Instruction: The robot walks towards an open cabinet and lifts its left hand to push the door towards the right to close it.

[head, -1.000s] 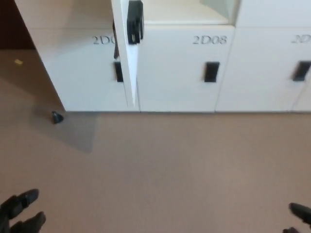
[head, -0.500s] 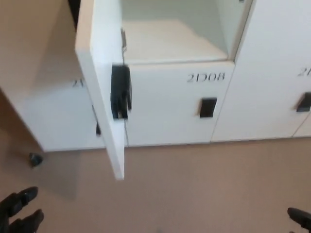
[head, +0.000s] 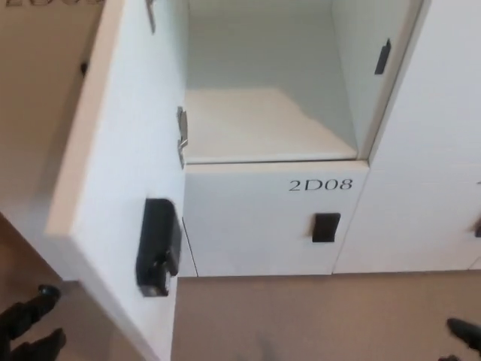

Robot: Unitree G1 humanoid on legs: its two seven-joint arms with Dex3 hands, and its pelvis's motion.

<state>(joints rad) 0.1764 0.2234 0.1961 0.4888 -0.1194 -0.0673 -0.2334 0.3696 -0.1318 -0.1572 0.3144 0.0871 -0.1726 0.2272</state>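
A white cabinet door (head: 124,188) stands open toward me, swung out on the left of an empty white compartment (head: 263,120). A black latch block (head: 156,247) sits on the door's inner face, low down. My left hand (head: 26,325) shows at the bottom left corner, below and left of the door's edge, fingers apart and holding nothing. Only the tip of my right hand (head: 464,335) shows at the bottom right corner.
Below the open compartment is a closed white locker marked 2D08 (head: 321,185) with a black handle (head: 325,227). More white lockers (head: 443,150) stand to the right. Beige carpet (head: 301,320) lies in front.
The whole view has shifted closer and upward: the cabinet now fills the picture and the open door looms at the left. Both hands stay low at the bottom corners.
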